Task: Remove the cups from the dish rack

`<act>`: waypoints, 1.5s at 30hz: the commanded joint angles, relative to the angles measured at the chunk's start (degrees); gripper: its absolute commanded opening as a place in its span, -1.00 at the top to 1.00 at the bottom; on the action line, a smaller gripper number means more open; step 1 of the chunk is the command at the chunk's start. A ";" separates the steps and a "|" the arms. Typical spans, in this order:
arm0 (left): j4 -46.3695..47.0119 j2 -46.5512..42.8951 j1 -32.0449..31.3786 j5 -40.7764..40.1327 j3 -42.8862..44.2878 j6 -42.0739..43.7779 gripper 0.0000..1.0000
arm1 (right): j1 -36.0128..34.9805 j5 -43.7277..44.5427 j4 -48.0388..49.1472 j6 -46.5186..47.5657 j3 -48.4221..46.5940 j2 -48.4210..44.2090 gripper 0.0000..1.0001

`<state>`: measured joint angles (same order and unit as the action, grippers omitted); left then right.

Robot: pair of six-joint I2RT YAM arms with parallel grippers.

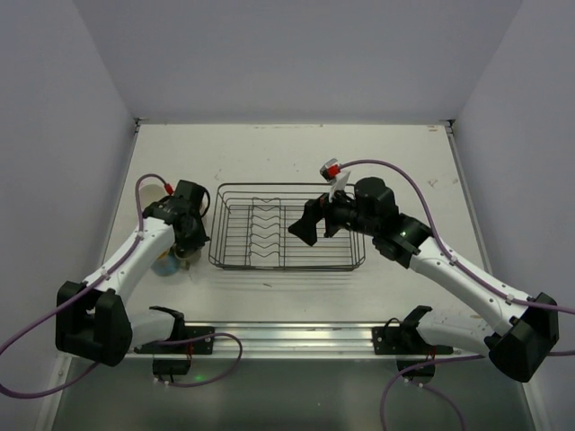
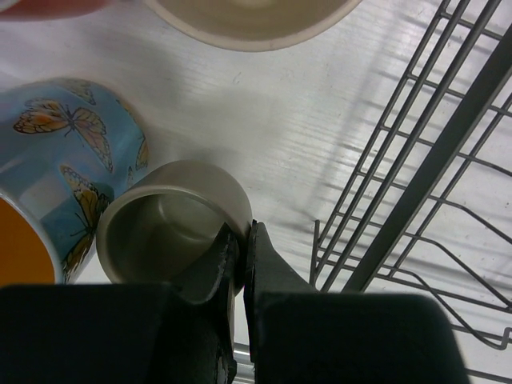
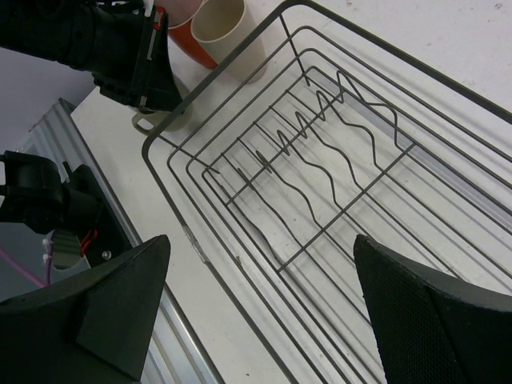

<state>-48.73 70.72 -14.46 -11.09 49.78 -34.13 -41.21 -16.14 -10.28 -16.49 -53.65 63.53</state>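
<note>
Your left pincer is pressed together on the rim of the olive-grey mug, one finger inside the cup and the other against its outer wall. You cannot tell from these views whether that mug rests on the worktop or is lifted just off it. Just beside it, on its left in the wrist view, is the light blue mug with butterflies printed on it. Farther out from the pincer are the beige mug, the orange mug and the pink mug, grouped close together. All of these cups are on the worktop off the left end of the dish rack, near its corner and outside its wire wall. Your right pincer is spread wide and grips nothing. It hangs over the right part of the rack, with the row of wavy upright dividers ahead of it and the rack's floor wires between its fingers.
</note>
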 commanded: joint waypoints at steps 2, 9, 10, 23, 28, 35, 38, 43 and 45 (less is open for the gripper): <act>4.17 0.21 -0.92 -3.94 -0.55 -4.10 1.00 | 0.08 -0.91 1.67 0.14 0.82 -1.74 -0.98; 6.71 0.82 -2.33 -5.43 -2.49 -6.12 1.00 | 0.08 -1.44 2.46 -0.21 1.35 -1.65 -0.98; 6.98 1.00 -2.33 -5.52 -2.58 -6.30 1.00 | 0.17 -1.44 2.64 -0.21 1.35 -1.48 -0.98; 12.96 1.88 -2.68 -7.19 -9.00 -8.67 1.00 | 0.08 -1.96 2.99 -0.38 2.32 -1.39 -0.97; 13.75 1.62 -2.86 -7.80 -9.26 -8.85 1.00 | 0.08 -2.05 3.16 -0.38 2.49 -0.86 -0.98; 13.93 2.23 -3.12 -8.68 -9.53 -9.02 1.00 | 0.17 -2.49 3.43 -0.47 2.50 -0.51 -0.98; 13.49 3.02 -3.12 -8.86 -9.44 -9.02 1.00 | 0.08 -2.58 3.34 -0.38 2.58 -0.51 -0.98; 12.61 3.29 -3.56 -9.21 -9.44 -9.90 0.90 | 0.17 -2.84 3.52 -0.47 2.50 -0.33 -0.97; 12.17 3.02 -3.73 -9.21 -9.35 -10.25 0.81 | 0.08 -2.93 3.43 -0.47 2.50 -0.16 -0.98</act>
<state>-37.28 72.44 -17.30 -16.14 41.34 -42.28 -41.21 -17.69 -9.32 -16.84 -51.18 63.35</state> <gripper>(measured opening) 0.072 0.987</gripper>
